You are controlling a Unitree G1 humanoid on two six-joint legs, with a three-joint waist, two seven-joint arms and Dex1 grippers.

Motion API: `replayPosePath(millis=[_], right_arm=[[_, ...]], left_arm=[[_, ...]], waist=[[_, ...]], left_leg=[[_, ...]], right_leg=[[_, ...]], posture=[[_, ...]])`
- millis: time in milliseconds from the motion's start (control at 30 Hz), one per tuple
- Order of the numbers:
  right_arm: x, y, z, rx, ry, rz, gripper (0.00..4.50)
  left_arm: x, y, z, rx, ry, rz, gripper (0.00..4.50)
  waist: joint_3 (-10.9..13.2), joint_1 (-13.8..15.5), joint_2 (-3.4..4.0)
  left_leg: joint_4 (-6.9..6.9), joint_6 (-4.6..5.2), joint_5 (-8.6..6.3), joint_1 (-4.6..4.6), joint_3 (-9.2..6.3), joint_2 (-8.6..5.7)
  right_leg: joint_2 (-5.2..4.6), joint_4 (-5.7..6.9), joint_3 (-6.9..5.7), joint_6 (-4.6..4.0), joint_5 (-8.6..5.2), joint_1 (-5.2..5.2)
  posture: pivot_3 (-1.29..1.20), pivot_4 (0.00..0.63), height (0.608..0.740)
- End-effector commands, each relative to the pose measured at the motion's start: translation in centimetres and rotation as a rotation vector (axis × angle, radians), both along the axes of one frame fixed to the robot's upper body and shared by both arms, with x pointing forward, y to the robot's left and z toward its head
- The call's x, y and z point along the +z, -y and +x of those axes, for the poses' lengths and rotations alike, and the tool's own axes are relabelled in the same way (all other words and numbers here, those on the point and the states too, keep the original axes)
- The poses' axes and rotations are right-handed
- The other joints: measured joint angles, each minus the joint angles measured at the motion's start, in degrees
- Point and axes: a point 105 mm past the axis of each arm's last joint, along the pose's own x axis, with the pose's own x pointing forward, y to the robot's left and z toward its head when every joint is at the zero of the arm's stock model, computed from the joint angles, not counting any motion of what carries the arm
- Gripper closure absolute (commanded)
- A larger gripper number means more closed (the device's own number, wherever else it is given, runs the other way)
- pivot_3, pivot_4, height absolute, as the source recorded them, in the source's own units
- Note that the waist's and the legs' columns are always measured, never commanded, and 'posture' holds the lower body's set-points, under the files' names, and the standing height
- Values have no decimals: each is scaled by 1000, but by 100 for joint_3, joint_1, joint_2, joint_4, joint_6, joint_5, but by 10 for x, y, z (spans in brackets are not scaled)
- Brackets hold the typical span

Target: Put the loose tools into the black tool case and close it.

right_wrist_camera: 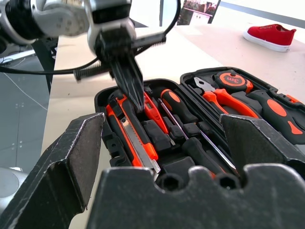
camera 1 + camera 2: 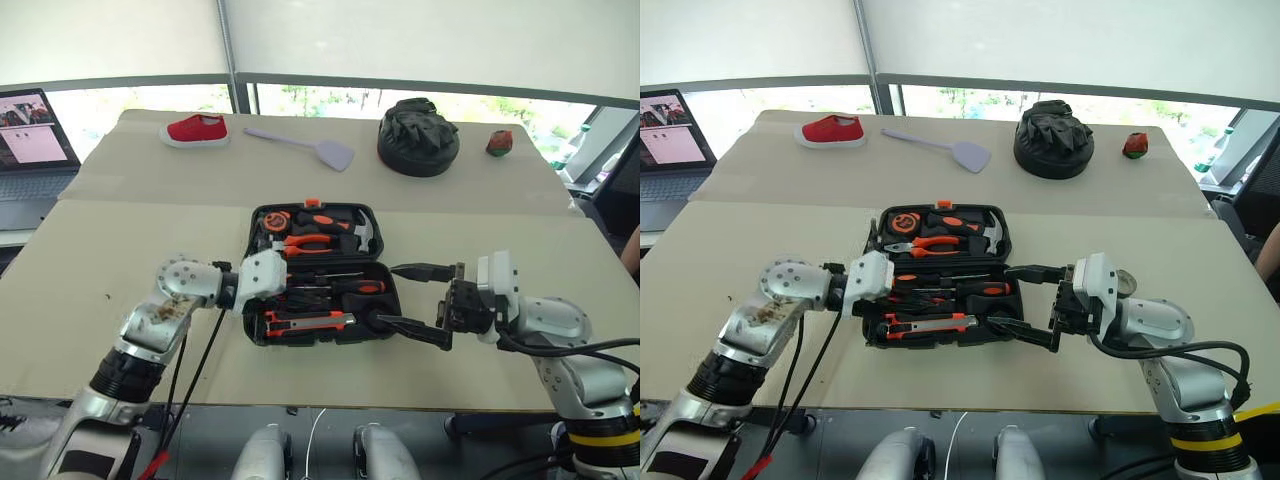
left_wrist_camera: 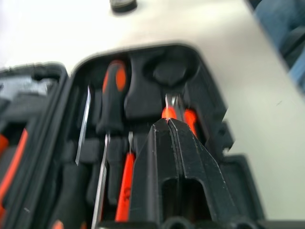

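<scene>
The black tool case [image 2: 256,225] lies open at the table's middle, its orange latch on the far side. Its near half holds an orange-and-black screwdriver [image 2: 345,286], a slim orange screwdriver [image 3: 125,183] and the utility knife [image 2: 305,322]. My left gripper [image 1: 139,105] is shut and reaches in from the case's left side, its tip down among these tools between the knife [image 1: 136,143] and the slim screwdriver. I see nothing held between its fingers. My right gripper [image 2: 392,295] stands wide open at the case's right edge, pointing left, with nothing in it.
The case's far half holds orange-handled pliers [image 2: 310,242], a hammer [image 2: 362,232] and a tape measure [image 2: 277,220]. Toward the table's back lie a red shoe [image 2: 196,130], a lilac spatula [image 2: 305,145] and a black fabric mound [image 2: 418,137]. A laptop [image 2: 30,140] stands at the left.
</scene>
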Motion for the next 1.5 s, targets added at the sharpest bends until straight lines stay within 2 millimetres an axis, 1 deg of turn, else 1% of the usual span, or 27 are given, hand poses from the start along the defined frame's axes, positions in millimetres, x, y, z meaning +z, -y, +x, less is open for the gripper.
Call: replayPosePath(millis=[33, 167, 300, 400, 467, 500, 533, 600, 633, 700, 767, 867, 900, 967, 1067, 1167, 1267, 1300, 1433, 1500], right_arm=[[9, 3, 0, -13, 39, 21, 0], [8, 3, 1, -18, 37, 21, 0], [7, 4, 0, -20, 33, 20, 0], [7, 4, 0, -19, 32, 19, 0], [8, 5, 0, -18, 32, 17, 0], [8, 5, 0, -17, 32, 15, 0], [8, 5, 0, -17, 31, 14, 0], [9, 6, 0, -17, 30, 15, 0], [9, 6, 0, -17, 30, 15, 0], [8, 6, 0, -17, 29, 15, 0], [8, 5, 0, -16, 28, 17, 0], [9, 4, 1, -15, 29, 20, 0], [9, 4, 1, -16, 29, 20, 0], [9, 5, 1, -17, 29, 20, 0], [8, 5, 1, -18, 28, 22, 0], [9, 4, 1, -19, 28, 24, 0], [8, 4, 1, -22, 26, 23, 0], [8, 4, 1, -23, 26, 22, 0], [8, 5, 1, -26, 25, 24, 0], [8, 4, 1, -27, 26, 26, 0]], left_arm=[[-3, 6, -10, -41, 6, 4, 4387], [-24, -3, -9, 10, -51, 86, 4387], [-39, -6, 0, 145, -159, 106, 4387], [-44, -5, 3, 250, -286, 69, 4387], [-46, -3, 0, 254, -331, 63, 4387], [-45, -2, -2, 227, -311, 66, 4387], [-39, 2, -3, 186, -252, 41, 4387], [-28, 7, -3, 152, -205, -15, 4387], [-22, 9, -2, 142, -185, -39, 4387], [-19, 7, -1, 142, -168, -41, 4387], [-12, 8, -1, 106, -115, -52, 4387], [12, 15, 0, 61, -33, -157, 4387], [16, 15, 1, 58, -14, -171, 4387], [8, 11, 5, 86, -16, -119, 4387], [-4, 8, 5, 100, -46, -69, 4387], [-11, 9, -2, 60, -72, -42, 4387], [-14, 12, -6, 47, -91, -42, 4387], [-18, 11, -6, 49, -101, -25, 4387], [-46, -3, 6, 179, -150, 97, 4387], [-56, -6, 4, 215, -219, 131, 4387]], waist=[[0, 0, 0], [0, -1, 0], [-2, 7, 2], [-8, 20, 11], [-10, 18, 14], [-12, 13, 17], [-13, 5, 19], [-16, 1, 24], [-16, 5, 24], [-16, 14, 24], [-16, 14, 24], [-15, 5, 23], [-15, 7, 23], [-15, 8, 23], [-16, -6, 23], [-15, -12, 23], [-15, -6, 23], [-15, -6, 23], [-16, 5, 23], [-19, 7, 26]], left_leg=[[0, 0, 0, -2, 0, 1], [0, 0, 0, 3, -1, 2], [-2, 0, 0, 21, 0, 4], [0, 1, 0, 35, 0, 2], [4, 5, 3, 47, -1, 2], [3, 5, 3, 63, -1, 3], [0, 5, 3, 80, -2, 3], [-18, 5, 2, 116, -1, 6], [-20, 5, 2, 116, 0, 7], [-22, 5, 2, 111, -2, 6], [-21, 5, 2, 99, -3, 5], [-19, 8, 1, 85, -3, 5], [-19, 8, 1, 77, -3, 5], [-16, 8, 1, 53, -4, 5], [-17, 9, 0, 43, -2, 2], [-16, 10, 0, 21, 3, 0], [-16, 10, 0, 21, 3, 1], [-16, 10, 0, 21, 3, 1], [-16, 10, 0, 26, 3, 1], [-16, 10, 0, 34, 2, 0]], right_leg=[[-1, 0, 0, 0, 0, -2], [0, 6, 0, 0, 0, -1], [-3, 7, 3, 0, 0, 16], [-9, 8, 4, 3, 0, 32], [-11, 12, 5, 7, 1, 48], [-10, 10, 5, 9, 0, 63], [-9, 7, 5, 9, -1, 79], [-9, -8, 6, 8, -4, 108], [-9, -9, 7, 8, -6, 107], [-10, -11, 5, 7, -6, 104], [-12, -14, 3, 7, -5, 97], [-13, -19, 4, 7, -4, 88], [-13, -19, 4, 7, -4, 82], [-14, -17, 2, 8, -3, 60], [-12, -14, 4, 8, -2, 45], [-10, -4, 9, 8, -2, 14], [-10, -3, 8, 8, -2, 14], [-11, -3, 8, 8, -2, 14], [-11, -5, 8, 8, -2, 20], [-12, -5, 8, 8, -2, 30]], posture=[[0, 150, 740], [0, 150, 740], [0, 150, 740], [0, 150, 740], [0, 150, 740], [0, 150, 740], [0, 150, 740], [0, 150, 740], [0, 150, 740], [0, 150, 740], [0, 150, 740], [0, 150, 740], [0, 150, 740], [0, 150, 740], [0, 150, 740], [0, 150, 740], [0, 150, 740], [0, 150, 740], [0, 150, 740], [0, 150, 740]])
